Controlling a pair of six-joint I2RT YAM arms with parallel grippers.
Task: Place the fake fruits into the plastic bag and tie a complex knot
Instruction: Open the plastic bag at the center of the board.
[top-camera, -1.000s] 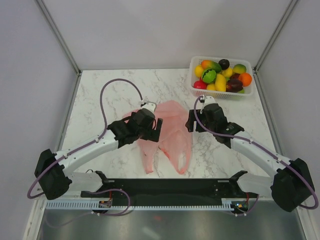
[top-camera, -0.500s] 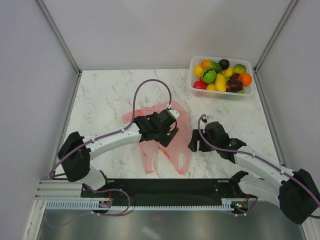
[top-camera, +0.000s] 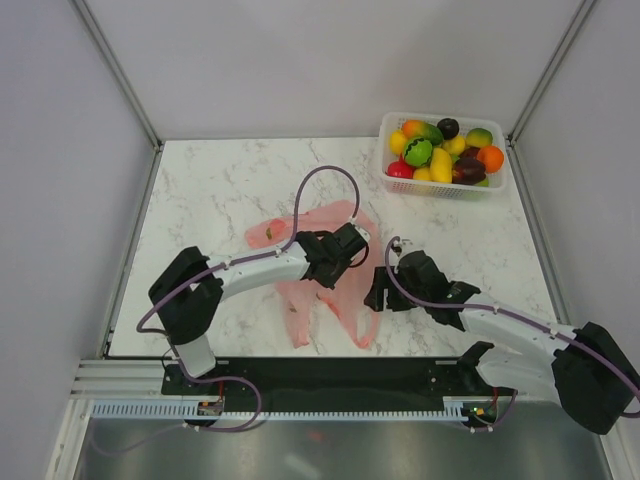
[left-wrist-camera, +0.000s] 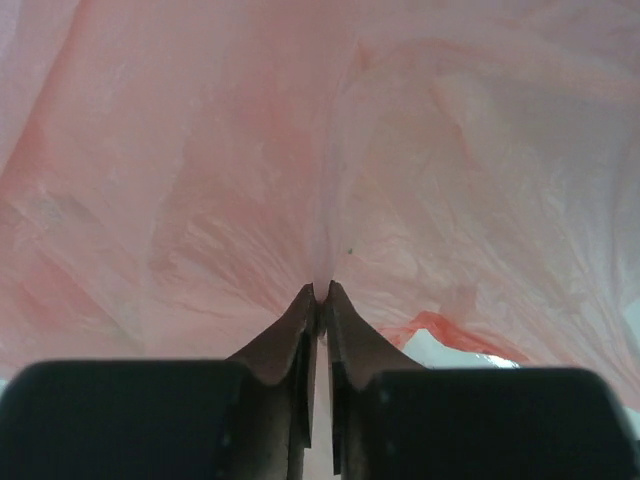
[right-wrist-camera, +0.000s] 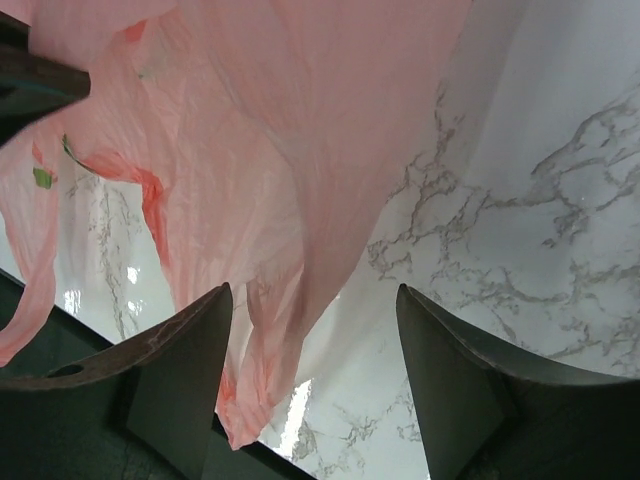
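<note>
Having been closed from wide, the left gripper (left-wrist-camera: 320, 295) is pinched on a fold of the plastic bag (top-camera: 350, 300) on the table (top-camera: 220, 190), the right gripper (right-wrist-camera: 312, 292) is held wide alongside, so opening can be begun while the fake fruits (top-camera: 445, 150) are kept in the basket (top-camera: 497, 186).

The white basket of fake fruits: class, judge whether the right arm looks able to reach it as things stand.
Probably yes. The basket sits at the back right, on that arm's side; only bare table lies between it and the right gripper, whose jaws stand open and empty.
</note>
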